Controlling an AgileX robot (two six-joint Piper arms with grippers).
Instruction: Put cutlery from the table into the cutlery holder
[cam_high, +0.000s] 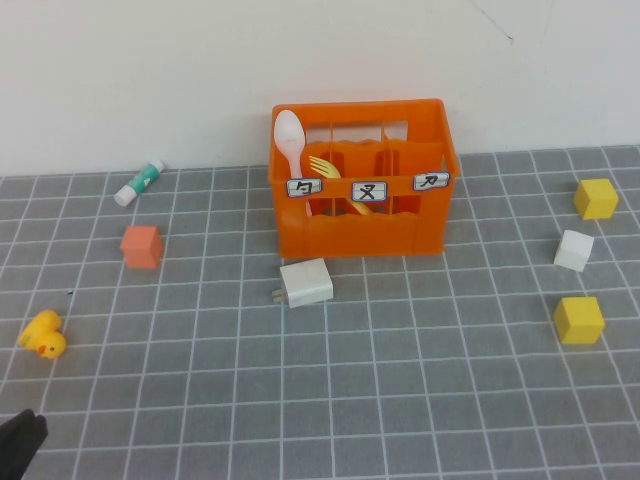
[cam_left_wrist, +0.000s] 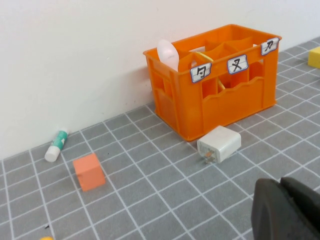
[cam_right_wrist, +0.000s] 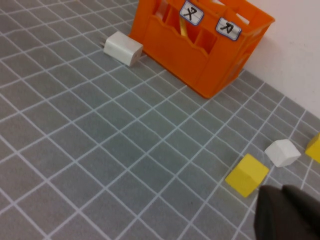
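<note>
Already both pieces of cutlery stand inside the orange crate (cam_high: 363, 180), which sits on the grey desk (cam_high: 400, 380) close against the white wall (cam_high: 150, 70). The pale spoon (cam_high: 289, 138) is upright in the compartment at the robot's left end, bowl up above the rim. The yellow fork (cam_high: 330, 175) leans in the middle compartment, tines up and tilted toward the spoon. Three small white labels run along the crate's front.

Just in front of the crate, apart from it, lies a white charger plug (cam_high: 306, 283). Well to the left are an orange cube (cam_high: 141, 246), a white tube with a green band (cam_high: 139, 181) near the wall, and a yellow toy duck (cam_high: 43, 335). To the right are two yellow cubes (cam_high: 596, 198) (cam_high: 579, 320) with a white cube (cam_high: 574, 250) between them.

The left gripper (cam_high: 20, 443) shows only as a dark tip at the near left corner of the desk; it is closed. The right gripper (cam_right_wrist: 287, 215) appears only in its wrist view, well above the desk near a yellow cube; it is closed too.
</note>
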